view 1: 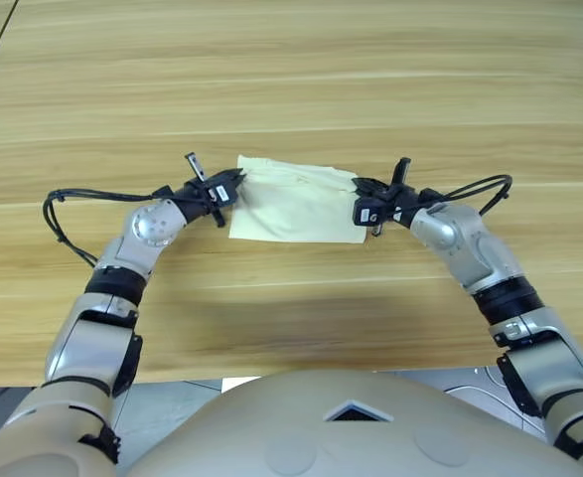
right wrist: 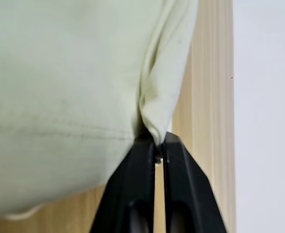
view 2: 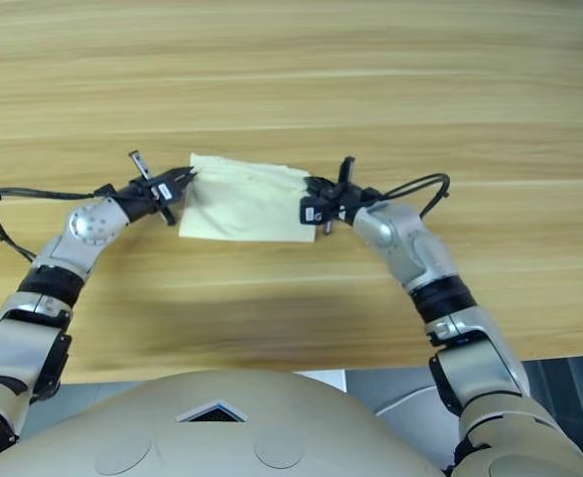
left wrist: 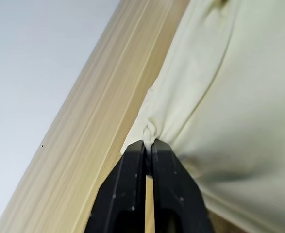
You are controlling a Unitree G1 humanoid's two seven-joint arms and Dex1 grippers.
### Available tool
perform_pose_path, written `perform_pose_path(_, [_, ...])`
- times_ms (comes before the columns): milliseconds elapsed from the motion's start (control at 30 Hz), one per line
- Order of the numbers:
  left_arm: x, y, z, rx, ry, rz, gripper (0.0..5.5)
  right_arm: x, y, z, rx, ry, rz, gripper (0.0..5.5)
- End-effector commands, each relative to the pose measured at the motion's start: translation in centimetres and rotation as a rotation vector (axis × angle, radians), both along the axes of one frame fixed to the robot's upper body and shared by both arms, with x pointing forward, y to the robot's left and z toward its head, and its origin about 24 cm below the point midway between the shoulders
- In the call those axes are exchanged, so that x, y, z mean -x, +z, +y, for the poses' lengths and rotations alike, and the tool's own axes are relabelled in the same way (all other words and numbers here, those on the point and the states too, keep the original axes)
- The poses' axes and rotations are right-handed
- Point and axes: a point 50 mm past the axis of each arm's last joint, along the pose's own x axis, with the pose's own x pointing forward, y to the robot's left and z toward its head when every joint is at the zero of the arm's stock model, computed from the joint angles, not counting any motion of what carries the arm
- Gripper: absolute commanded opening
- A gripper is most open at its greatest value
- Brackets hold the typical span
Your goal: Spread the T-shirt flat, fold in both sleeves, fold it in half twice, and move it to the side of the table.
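Note:
The pale yellow T-shirt (view 1: 296, 204) lies folded into a small rectangle on the wooden table (view 1: 291, 79), in the middle, in front of me. My left gripper (view 1: 233, 185) is shut on the T-shirt's left edge, and its black fingers (left wrist: 137, 184) pinch a bunch of cloth (left wrist: 151, 130). My right gripper (view 1: 357, 189) is shut on the T-shirt's right edge, where black fingers (right wrist: 176, 194) clamp a fold of cloth (right wrist: 157, 116). Both held edges look lifted a little off the table.
Light wood tabletop stretches wide on all sides of the T-shirt. The table's near edge (view 1: 271, 376) runs just in front of my body. Black cables (view 1: 72, 214) loop out from both forearms.

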Motion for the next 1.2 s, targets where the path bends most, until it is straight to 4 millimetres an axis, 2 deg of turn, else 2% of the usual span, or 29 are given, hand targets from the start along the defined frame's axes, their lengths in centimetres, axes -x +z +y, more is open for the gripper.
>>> perform_pose_path(33, [0.5,-2.5,1.0,-0.03,0.086,0.127,0.58,-2.0,0.5,-0.7,-0.203,-0.158,0.02,0.78])
perform_pose_path(133, [-0.5,-2.0,1.3,0.048,0.167,0.131,1.04,-2.9,1.5,-1.2,-0.485,-0.255,0.096,1.28])
perform_pose_path(267, [-1.9,-0.5,0.9,0.238,0.225,0.135,1.68,-3.7,1.6,-1.8,-0.823,-0.362,0.255,1.96])
perform_pose_path(400, [-4.5,2.8,1.1,0.694,0.353,0.149,2.3,-4.6,1.0,-1.8,-1.138,-0.446,0.469,2.62])
perform_pose_path(500, [-6.3,5.4,1.9,1.145,0.428,0.193,2.77,-4.9,0.4,-1.9,-1.207,-0.488,0.517,3.17])
perform_pose_path(533, [-6.4,6.1,2.1,1.225,0.403,0.18,2.98,-4.8,0.8,-1.8,-1.211,-0.448,0.49,3.38])
perform_pose_path(567, [-5.9,6.5,2.1,1.207,0.364,0.118,3.07,-4.6,1.7,-1.4,-1.211,-0.368,0.442,3.48])
perform_pose_path(667, [-4.3,6.8,1.9,1.122,0.278,-0.004,3.57,-3.3,3.5,0.0,-1.112,-0.163,0.3,4.03])
perform_pose_path(733, [-3.5,6.6,2.2,1.046,0.288,-0.072,3.86,-1.8,3.7,1.8,-0.953,-0.035,0.217,4.35])
perform_pose_path(833, [-2.0,6.0,1.5,0.915,0.224,-0.127,4.27,-0.1,2.6,4.4,-0.678,0.086,0.121,4.83])
perform_pose_path(933, [-1.1,5.3,0.7,0.872,0.175,-0.125,4.77,1.0,0.6,6.1,-0.444,0.16,0.069,5.35])
perform_pose_path(1000, [-0.9,5.0,0.5,0.858,0.174,-0.122,5.03,1.2,-1.4,6.4,-0.262,0.173,0.04,5.4])
perform_pose_path(1100, [-0.8,4.8,0.5,0.863,0.182,-0.122,5.39,1.9,-4.3,5.2,0.005,0.193,0.021,5.4])
perform_pose_path(1133, [-0.8,4.8,0.5,0.865,0.186,-0.122,5.39,2.5,-5.0,4.7,0.049,0.208,0.043,5.4])
perform_pose_path(1200, [-0.7,4.6,0.5,0.868,0.193,-0.12,5.39,5.3,-5.0,4.1,0.005,0.283,0.147,5.4])
